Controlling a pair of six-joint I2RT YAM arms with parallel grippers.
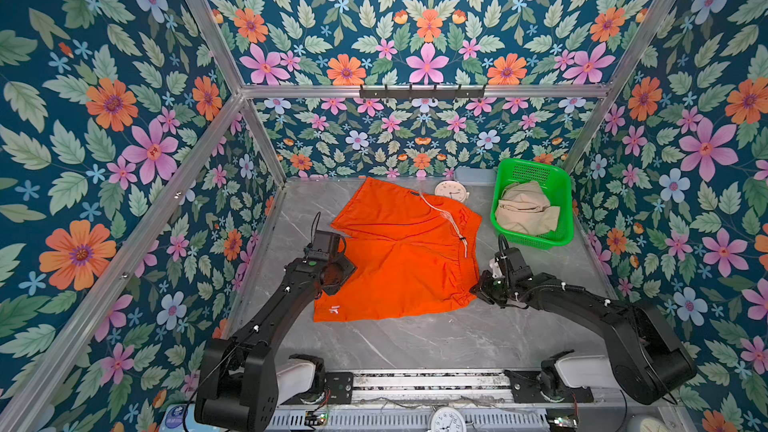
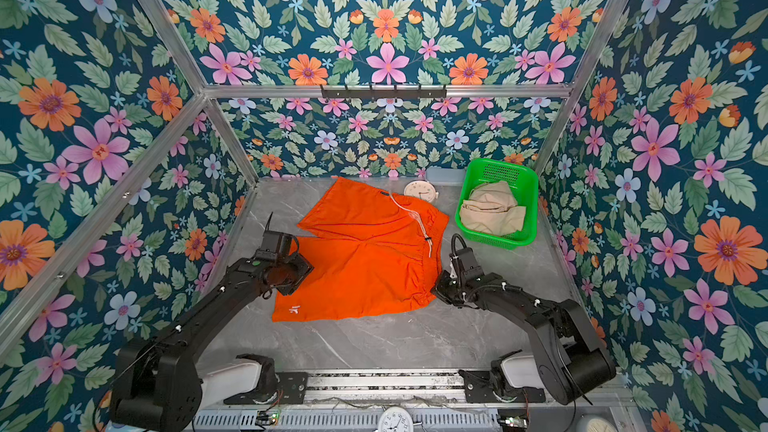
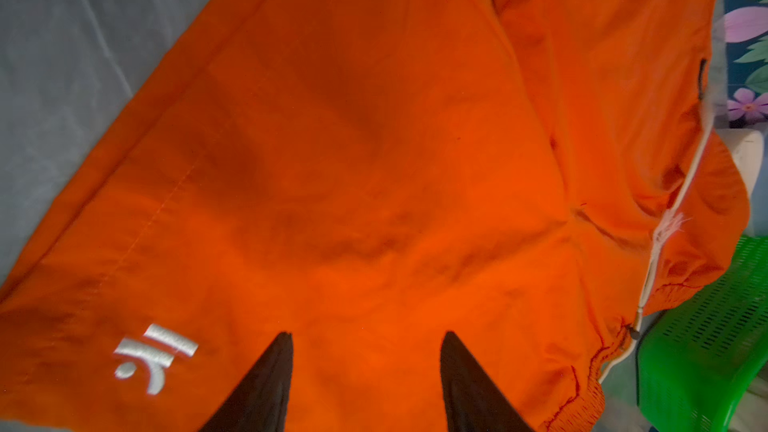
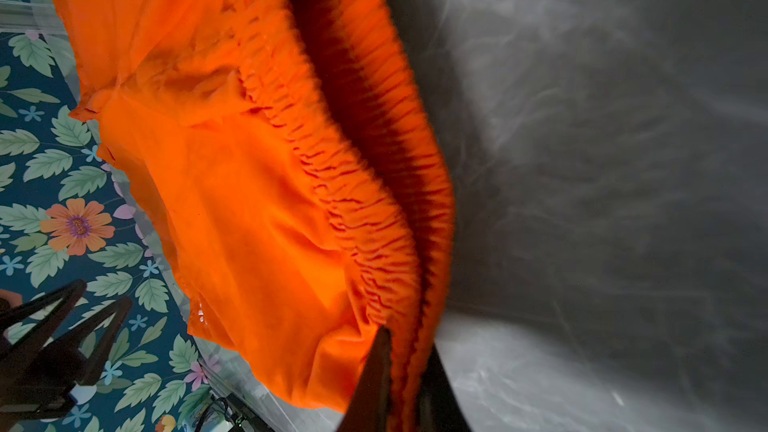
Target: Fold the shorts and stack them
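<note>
The orange shorts [image 1: 399, 251] lie in the middle of the table [image 1: 415, 342]. The right gripper [image 4: 408, 338] pinches their waistband [image 4: 374, 201] - the left gripper [image 3: 366, 336] hangs open over them. The beige shorts [image 1: 525, 209] sit in the green basket [image 1: 536, 168], far right corner.

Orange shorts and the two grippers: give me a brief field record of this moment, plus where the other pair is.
orange shorts: spread on the table, unfolded
right gripper: shut on the elastic waistband
left gripper: open, over a leg near the white logo
beige shorts: crumpled in the green basket
stack: not started
</note>
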